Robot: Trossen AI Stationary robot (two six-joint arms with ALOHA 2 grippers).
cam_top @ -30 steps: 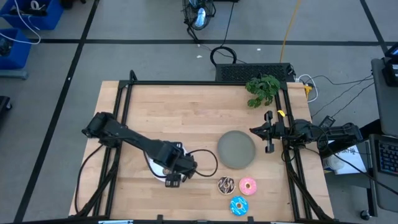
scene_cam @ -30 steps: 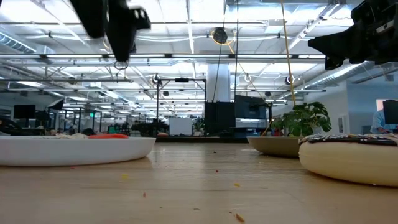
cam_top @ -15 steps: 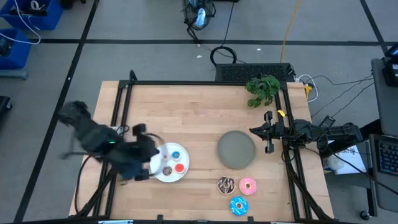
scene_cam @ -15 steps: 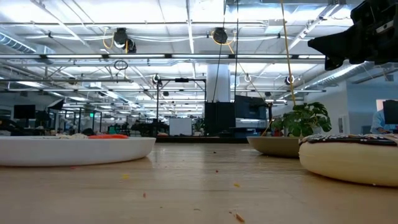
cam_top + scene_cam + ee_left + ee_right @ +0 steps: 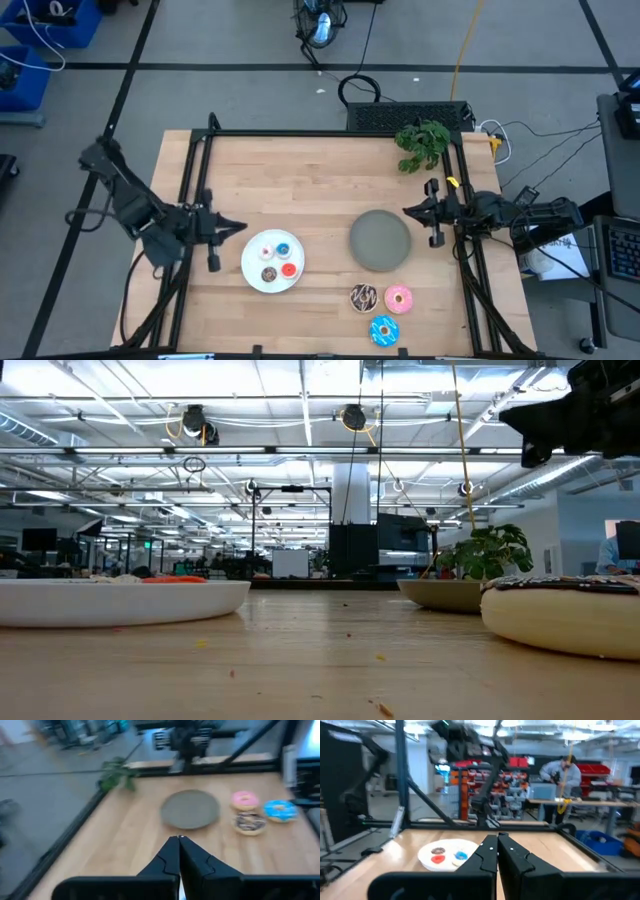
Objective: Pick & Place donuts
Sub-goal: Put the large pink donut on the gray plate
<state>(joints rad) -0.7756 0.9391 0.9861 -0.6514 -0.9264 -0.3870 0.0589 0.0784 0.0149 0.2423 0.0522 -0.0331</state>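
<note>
Four tiny donuts, white, blue (image 5: 283,249), brown (image 5: 268,274) and red (image 5: 289,268), lie on the round white plate (image 5: 256,280). Three larger donuts lie on the table near its front edge: chocolate with drizzle (image 5: 363,296), pink (image 5: 398,298) and blue-sprinkled (image 5: 384,330). The round grey plate (image 5: 380,240) stands bare between them and my right gripper. My left gripper (image 5: 235,226) is shut and hovers by the table's left rail, left of the white plate. My right gripper (image 5: 408,210) is shut at the right rail. In the left wrist view my left gripper (image 5: 179,840) points toward the grey plate (image 5: 190,809).
A green plant (image 5: 422,143) sits at the table's far right corner. Black frame rails (image 5: 195,190) run along the left, right and far edges. A person (image 5: 560,770) stands in the room beyond the table. Bare wood lies between the plates and the far edge.
My left gripper has drawn back from over the white plate toward the table's left edge, swinging round until it points toward the right. The white plate and its four tiny donuts, hidden under the arm before, now show whole.
</note>
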